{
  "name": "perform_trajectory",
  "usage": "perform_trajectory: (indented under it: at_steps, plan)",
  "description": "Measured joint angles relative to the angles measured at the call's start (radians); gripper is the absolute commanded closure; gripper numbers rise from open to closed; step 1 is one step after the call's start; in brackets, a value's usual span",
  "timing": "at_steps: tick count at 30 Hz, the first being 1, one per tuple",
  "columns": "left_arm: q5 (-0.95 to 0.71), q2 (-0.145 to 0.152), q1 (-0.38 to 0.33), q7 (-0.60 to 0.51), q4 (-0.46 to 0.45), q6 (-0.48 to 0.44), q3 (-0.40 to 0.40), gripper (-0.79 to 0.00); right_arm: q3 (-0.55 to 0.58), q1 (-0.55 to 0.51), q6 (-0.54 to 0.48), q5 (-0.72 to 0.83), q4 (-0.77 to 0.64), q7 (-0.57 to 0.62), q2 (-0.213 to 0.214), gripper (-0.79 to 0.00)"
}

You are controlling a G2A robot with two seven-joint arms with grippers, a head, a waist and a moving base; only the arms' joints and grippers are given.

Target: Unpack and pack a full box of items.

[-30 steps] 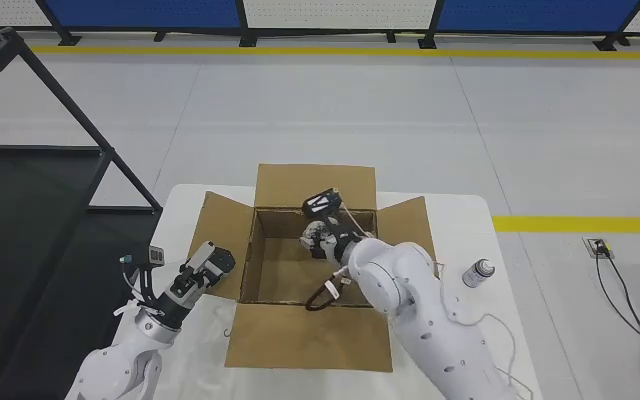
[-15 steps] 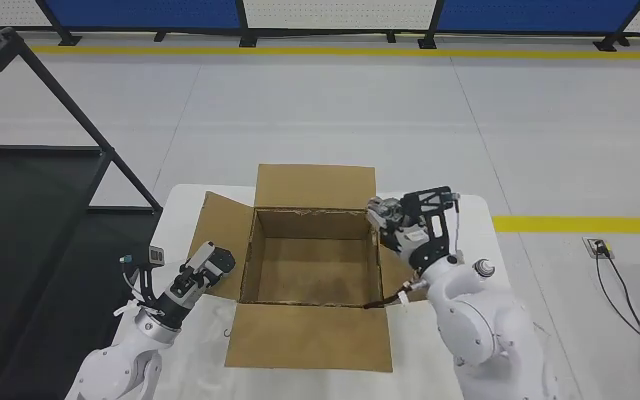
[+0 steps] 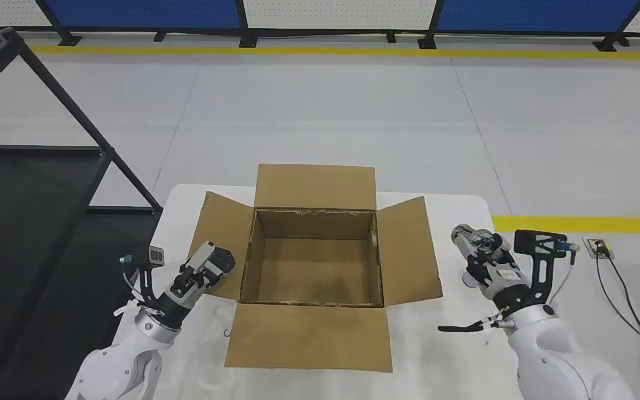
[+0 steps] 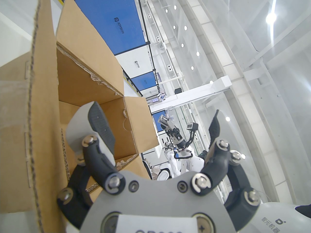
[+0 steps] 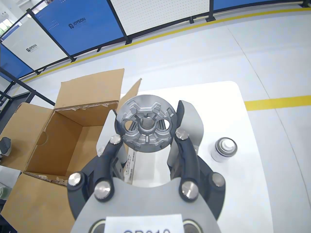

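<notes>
Can (image 5: 223, 149) on table (image 5: 233, 107) near open box (image 5: 73, 132)

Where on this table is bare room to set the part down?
Bare table for the part lies between the right flap and the can, and beyond the can toward the far corner. The box floor looks empty. Crowded: the left side, where the left jaws sit by the left flap, and the front flap covering the near edge.

My jaws clamp a round cast-metal part (image 5: 145, 123) by its rim, above the white tabletop (image 5: 218, 103). The open cardboard box (image 5: 90, 88) stands on one side of it, flaps spread. A small can (image 5: 224, 150) stands upright on the other.
</notes>
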Motion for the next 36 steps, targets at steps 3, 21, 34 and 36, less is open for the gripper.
perform_trajectory:
  at_steps: [3,21,34,36]
  plan:
    - [0.000,0.000,0.000,0.000,0.000,0.000,0.000,-0.785,0.045,-0.040,0.004,0.018,0.000,0.021,0.004,0.000]
    - [0.000,0.000,0.000,0.000,0.000,0.000,0.000,-0.785,0.136,-0.120,-0.087,0.060,0.163,0.154,0.036,0.000]
    - [0.000,0.000,0.000,0.000,0.000,0.000,0.000,-0.785,0.065,-0.015,0.009,-0.062,0.274,0.301,0.053,0.000]
    - [0.000,0.000,0.000,0.000,0.000,0.000,0.000,-0.785,0.063,-0.004,0.014,-0.067,0.294,0.317,0.056,0.000]
